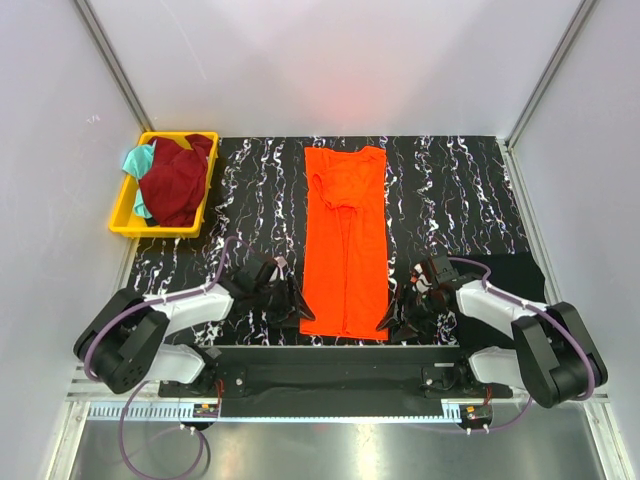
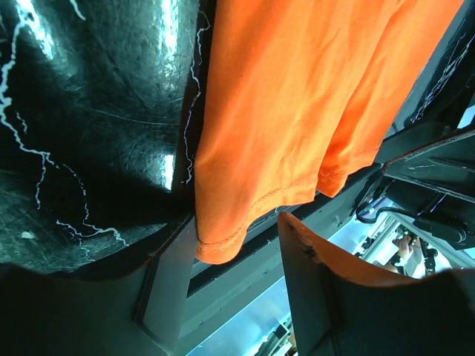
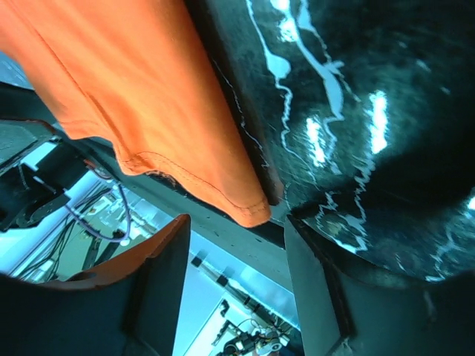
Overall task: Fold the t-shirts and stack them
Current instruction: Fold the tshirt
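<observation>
The orange t-shirt [image 1: 345, 240] lies on the bench [image 1: 450, 200] as a long narrow strip, with its sides turned in and its collar at the far end. The left end effector [image 1: 290, 302] sits at the shirt's near left corner and the right end effector [image 1: 402, 315] at its near right corner. Both are partly open and hold nothing. In each wrist view the hem corner hangs in or just beside the gap between the fingers [image 2: 167, 282], unpinched. The hem seems to lie just short of the bench's near edge. Well apart from the shirt, beyond its far left corner, a yellow bin [image 1: 122, 215] holds a maroon garment [image 1: 175, 180] and a teal garment [image 1: 138, 160] — more folding to come.

The step in hand looks like pinching both hem corners to carry them toward the collar.

Several things could spoil it. The strip is layered, so a shallow bite may catch only the top ply, and the turned-in sides would then fall open on the lift. If one end effector closes just beside its corner rather than around it, that side stays behind and the fold goes askew. A finger reaching under the hem could also jam against the bench edge. And if the two arms travel unevenly, the strip twists — leaving a crooked fold that would stack badly.
</observation>
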`<state>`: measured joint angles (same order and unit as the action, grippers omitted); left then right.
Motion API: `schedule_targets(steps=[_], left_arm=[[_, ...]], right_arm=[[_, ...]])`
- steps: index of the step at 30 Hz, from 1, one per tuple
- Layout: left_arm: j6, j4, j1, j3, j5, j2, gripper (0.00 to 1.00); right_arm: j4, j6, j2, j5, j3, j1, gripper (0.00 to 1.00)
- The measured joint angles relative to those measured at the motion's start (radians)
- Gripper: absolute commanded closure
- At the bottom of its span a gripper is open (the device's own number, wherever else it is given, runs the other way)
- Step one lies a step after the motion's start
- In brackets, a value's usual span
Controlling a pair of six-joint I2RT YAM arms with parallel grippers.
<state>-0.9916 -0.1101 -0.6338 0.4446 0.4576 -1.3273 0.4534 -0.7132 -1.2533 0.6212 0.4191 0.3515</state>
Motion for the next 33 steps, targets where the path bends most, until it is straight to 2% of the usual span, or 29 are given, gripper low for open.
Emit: schedule_targets(steps=[20,23,28,29,31,32,33], left_arm=[[-0.015,-0.006,0.000,-0.037,-0.018,0.052,0.48],[-0.019,-0.010,-0.002,-0.042,-0.023,0.059,0.52],[-0.026,-0.019,-0.002,-0.050,-0.037,0.061,0.66],[-0.027,-0.021,-0.003,-0.053,-0.042,0.063,0.68],[-0.029,-0.025,-0.003,-0.057,-0.048,0.064,0.71],[-0.029,-0.026,-0.003,-0.058,-0.050,0.064,0.77],[-0.031,-0.027,-0.003,-0.059,-0.051,0.065,0.80]], right_arm=[[-0.083,-0.059,-0.014,0.043,-0.039,0.000,0.44],[-0.090,-0.066,-0.024,0.044,-0.036,0.000,0.46],[-0.098,-0.068,-0.043,0.041,-0.035,0.000,0.57],[-0.098,-0.068,-0.044,0.037,-0.035,0.000,0.64],[-0.100,-0.064,-0.044,0.025,-0.037,0.000,0.71],[-0.101,-0.064,-0.044,0.020,-0.039,0.000,0.74],[-0.102,-0.062,-0.044,0.016,-0.040,0.000,0.81]])
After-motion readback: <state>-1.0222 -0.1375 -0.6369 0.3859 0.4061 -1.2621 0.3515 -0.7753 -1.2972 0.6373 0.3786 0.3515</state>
